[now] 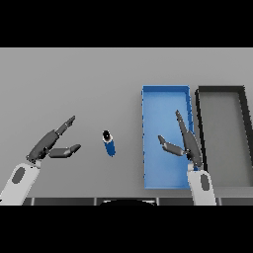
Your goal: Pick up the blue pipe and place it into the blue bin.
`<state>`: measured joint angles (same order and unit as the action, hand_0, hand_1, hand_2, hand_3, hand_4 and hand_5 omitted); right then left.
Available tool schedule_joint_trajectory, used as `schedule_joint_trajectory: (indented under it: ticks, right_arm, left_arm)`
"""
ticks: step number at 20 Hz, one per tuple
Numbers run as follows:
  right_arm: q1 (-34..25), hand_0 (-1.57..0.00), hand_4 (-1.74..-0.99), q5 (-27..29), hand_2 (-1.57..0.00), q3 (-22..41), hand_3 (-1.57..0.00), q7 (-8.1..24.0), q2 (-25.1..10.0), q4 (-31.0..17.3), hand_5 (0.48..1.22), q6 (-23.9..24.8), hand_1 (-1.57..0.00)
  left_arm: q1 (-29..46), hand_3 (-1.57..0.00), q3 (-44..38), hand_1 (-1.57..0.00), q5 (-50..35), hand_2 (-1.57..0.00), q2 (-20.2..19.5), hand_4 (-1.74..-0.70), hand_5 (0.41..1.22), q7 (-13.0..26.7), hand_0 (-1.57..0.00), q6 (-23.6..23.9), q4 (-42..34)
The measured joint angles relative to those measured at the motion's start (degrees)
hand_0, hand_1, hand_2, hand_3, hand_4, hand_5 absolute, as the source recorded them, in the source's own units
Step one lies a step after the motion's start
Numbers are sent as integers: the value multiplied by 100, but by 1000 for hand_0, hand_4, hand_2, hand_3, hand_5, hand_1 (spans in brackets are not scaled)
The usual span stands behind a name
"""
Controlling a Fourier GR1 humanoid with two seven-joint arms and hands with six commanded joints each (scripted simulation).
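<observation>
Standing upright on the grey surface (99, 74) between my two hands, the blue pipe (109, 144) rests free, touched by nothing. Its long axis runs up from the surface, so the end that looks near is its base and the end that looks far is its top. That top end shows a dark round opening with a pale spot in it, facing up. The base is plain blue.

My left hand (53, 143) hangs to the left of the pipe, apart from it, fingers straight and spread wide from the thumb, holding nothing. The thumb points toward the pipe.

My right hand (185, 142) shows over the blue bin (165, 89), near its right wall, fingers stretched straight away from me and thumb held out to the left. It too is wide and holds nothing.

The blue bin stands to the right of the pipe, close by but not touching, its long sides running away from me. Just beside it on the right stands a dark bin (220, 89) with a grey floor, set the same way.
</observation>
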<state>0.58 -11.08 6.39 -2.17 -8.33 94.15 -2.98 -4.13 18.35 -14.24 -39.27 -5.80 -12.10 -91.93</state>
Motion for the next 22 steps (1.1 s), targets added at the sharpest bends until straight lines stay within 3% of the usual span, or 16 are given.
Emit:
schedule_joint_trajectory:
  ticks: [4,6,11,14,16,22]
  right_arm:
    - [54,1,-1223,92,1,-23,1,2,15,130,572,-21,1]
    - [88,1,-1213,-6,1,51,1,27,28,114,572,-20,1]
    - [112,1,-1210,-4,1,42,1,-45,26,112,564,-19,1]
    - [73,1,-1207,66,1,13,1,54,86,45,555,-24,1]
    - [147,1,-1205,68,1,10,1,-61,61,127,554,-29,1]
    - [98,1,-1200,117,1,-22,1,0,86,69,547,-32,1]
  left_arm:
    - [77,1,531,1,187,1,67,-1061,474,618,1,-178,-440]
    - [29,1,751,1,386,1,203,-1084,469,676,1,-215,-430]
    - [-25,1,1091,1,721,1,616,-1149,484,438,1,-187,-301]
    - [-359,1,1209,1,904,1,1144,-1140,488,486,1,-14,122]
    - [-480,1,1290,1,1023,1,1452,-1126,487,413,1,69,410]
    - [-691,1,1304,1,1182,1,1988,-1104,497,103,1,234,1178]
